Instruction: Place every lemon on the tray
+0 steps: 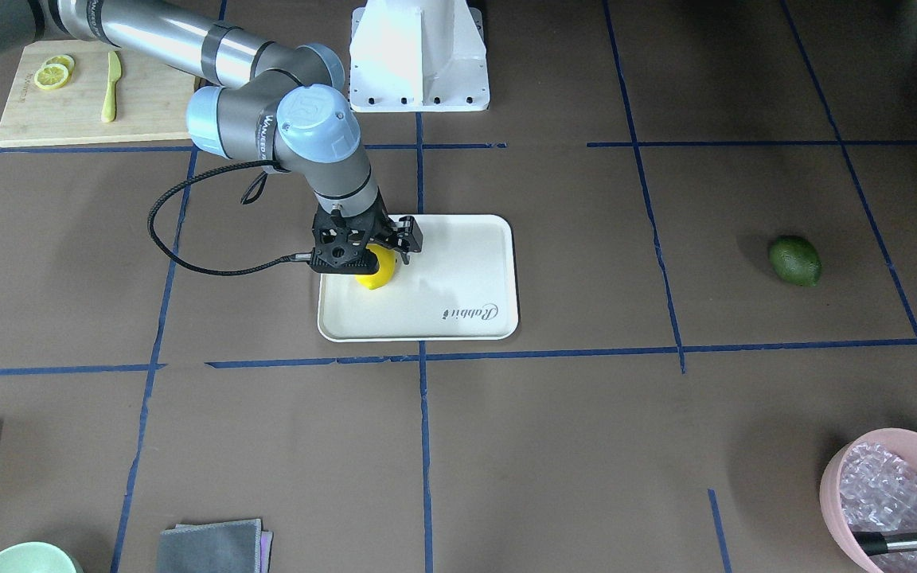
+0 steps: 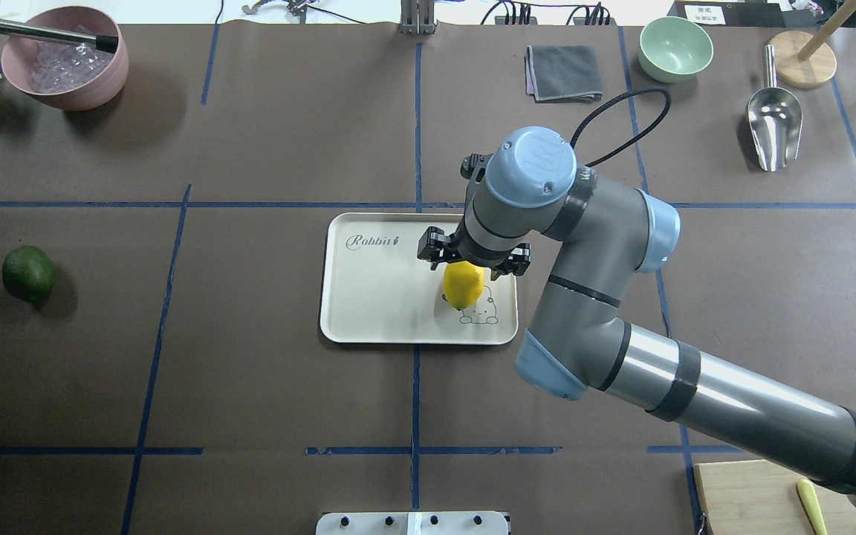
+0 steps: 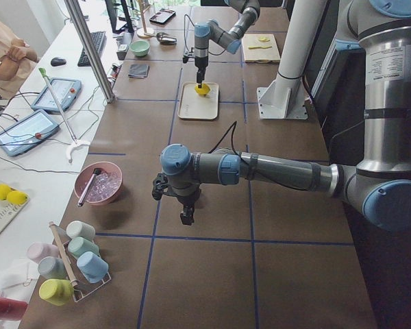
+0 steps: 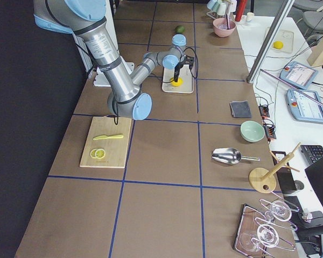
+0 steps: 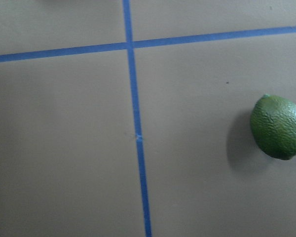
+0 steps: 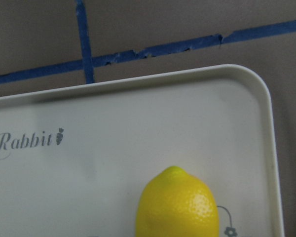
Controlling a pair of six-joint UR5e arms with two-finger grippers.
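Observation:
The yellow lemon (image 1: 377,273) rests low on the cream tray (image 1: 458,310) at its end away from the "Rabbit" script, and shows in the overhead view (image 2: 464,286) and the right wrist view (image 6: 176,205). My right gripper (image 2: 474,261) stands straight over it with fingers on either side and is open. The green lemon (image 2: 28,273) lies alone on the table far from the tray, also in the left wrist view (image 5: 278,127). My left gripper (image 3: 185,216) hovers above the table, seen only from the side; I cannot tell if it is open.
A wooden cutting board (image 1: 68,111) with lemon slices and a yellow knife sits at the robot's right. A pink bowl (image 2: 64,67), grey cloth (image 2: 563,72), green bowl (image 2: 675,48) and metal scoop (image 2: 773,126) line the far edge.

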